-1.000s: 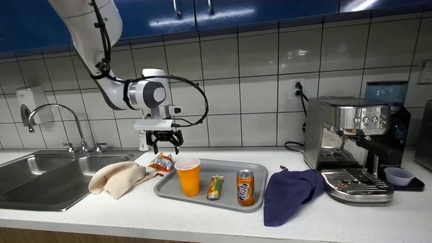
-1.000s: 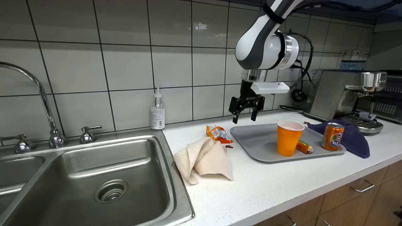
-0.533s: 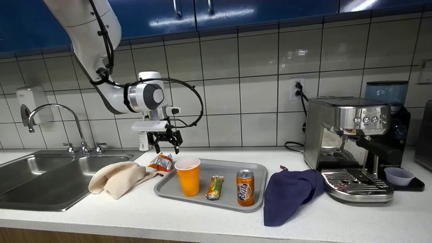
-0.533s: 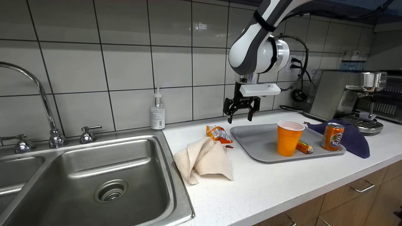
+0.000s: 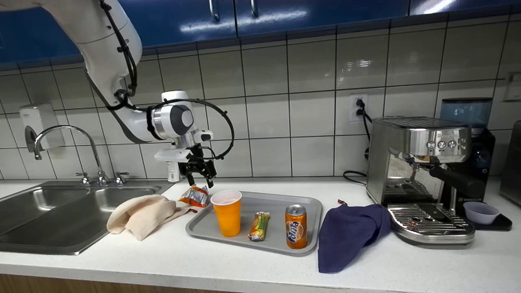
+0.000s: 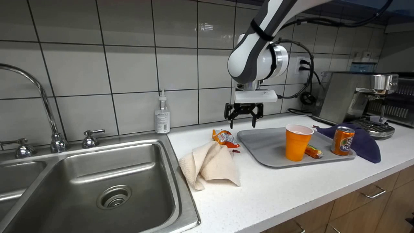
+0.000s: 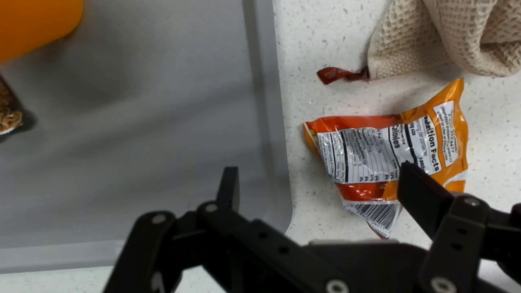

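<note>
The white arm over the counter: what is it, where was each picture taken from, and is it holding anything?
It's a robot arm; the black gripper at its end does the grabbing. Two outside cameras took the wide pictures; a third, on the arm, took the close-up. On the counter, a snack bag lies beside a gray tray, near a beige cloth. The tray carries an orange cup, a snack bar and a soda can. A blue cloth and a coffee machine are there too. Nothing is held: the gripper hangs open, nearest the bag, without touching it.
</note>
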Robot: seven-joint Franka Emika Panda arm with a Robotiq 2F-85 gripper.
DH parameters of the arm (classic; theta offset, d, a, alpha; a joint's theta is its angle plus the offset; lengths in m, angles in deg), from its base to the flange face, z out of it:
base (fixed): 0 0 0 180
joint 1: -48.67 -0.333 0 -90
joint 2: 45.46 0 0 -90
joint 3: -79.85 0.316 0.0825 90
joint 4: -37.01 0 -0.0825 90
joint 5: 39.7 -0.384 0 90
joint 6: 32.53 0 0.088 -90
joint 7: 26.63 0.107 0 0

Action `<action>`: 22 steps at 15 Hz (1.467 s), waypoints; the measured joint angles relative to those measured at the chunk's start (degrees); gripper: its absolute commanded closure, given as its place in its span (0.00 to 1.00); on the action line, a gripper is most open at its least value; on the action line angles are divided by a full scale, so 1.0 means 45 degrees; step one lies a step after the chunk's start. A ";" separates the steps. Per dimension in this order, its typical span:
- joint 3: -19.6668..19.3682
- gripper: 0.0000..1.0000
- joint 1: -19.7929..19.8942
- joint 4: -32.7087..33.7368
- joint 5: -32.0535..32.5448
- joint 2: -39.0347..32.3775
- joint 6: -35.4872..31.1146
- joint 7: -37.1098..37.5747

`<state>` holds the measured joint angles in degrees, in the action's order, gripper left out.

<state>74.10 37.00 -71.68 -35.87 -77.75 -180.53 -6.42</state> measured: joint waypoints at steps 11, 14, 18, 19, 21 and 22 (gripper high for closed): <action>-0.0623 0.00 -0.0788 0.1279 -0.0004 -0.1097 0.0005 0.2954; -0.0705 0.00 -0.0915 0.1635 -0.0006 -0.1372 0.0012 0.3575; -0.0890 0.00 -0.1176 0.2134 -0.0005 -0.1753 0.0031 0.4582; -0.0936 0.00 -0.1248 0.2257 -0.0005 -0.1848 0.0038 0.4824; -0.1056 0.00 -0.1414 0.2489 -0.0004 -0.2050 0.0067 0.5320; -0.1097 0.00 -0.1487 0.2603 -0.0002 -0.2149 0.0093 0.5557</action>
<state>69.17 30.31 -59.97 -35.88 -87.42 -180.11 18.58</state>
